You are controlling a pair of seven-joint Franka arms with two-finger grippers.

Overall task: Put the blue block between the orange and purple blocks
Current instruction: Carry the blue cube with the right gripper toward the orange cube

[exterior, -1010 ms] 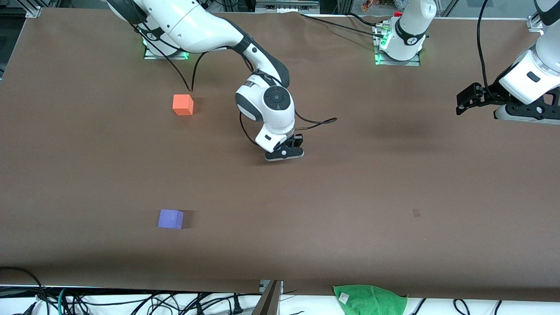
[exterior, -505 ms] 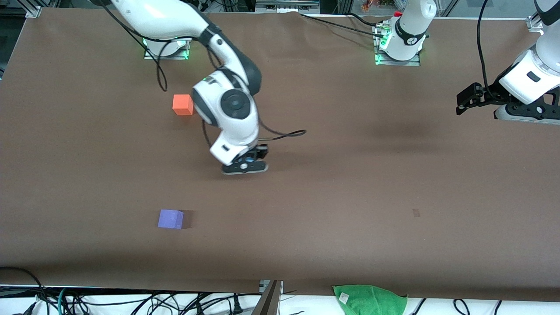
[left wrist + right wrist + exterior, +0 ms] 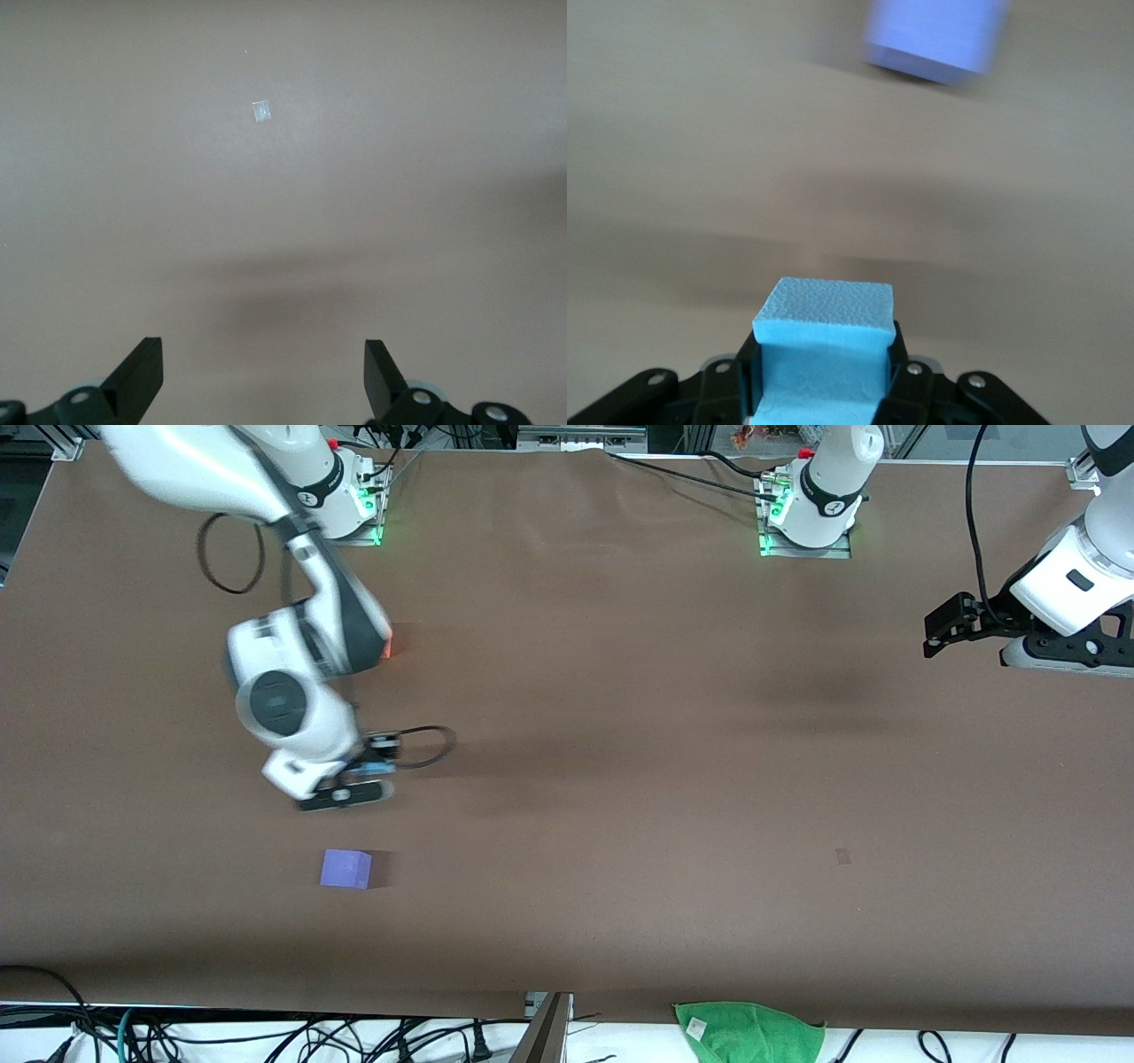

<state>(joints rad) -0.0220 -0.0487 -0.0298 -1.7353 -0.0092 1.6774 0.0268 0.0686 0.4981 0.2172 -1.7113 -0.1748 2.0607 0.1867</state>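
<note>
My right gripper (image 3: 350,786) is shut on the light sky-blue block (image 3: 824,341) and holds it over the table between the orange and purple blocks. A bit of the blue block shows in the front view (image 3: 382,766). The purple block (image 3: 345,868) lies on the table nearer to the front camera; it also shows in the right wrist view (image 3: 935,35). The orange block (image 3: 388,648) is almost wholly hidden by the right arm; only a sliver shows. My left gripper (image 3: 263,381) is open and empty and waits at the left arm's end of the table (image 3: 943,631).
A green cloth (image 3: 749,1029) lies at the table's front edge. A small pale mark (image 3: 842,856) is on the brown table (image 3: 620,824); it also shows in the left wrist view (image 3: 260,112). Cables hang below the front edge.
My right arm has swung from the table's middle toward the right arm's end, carrying the blue block. It now covers most of the orange block. The left arm has not moved.
</note>
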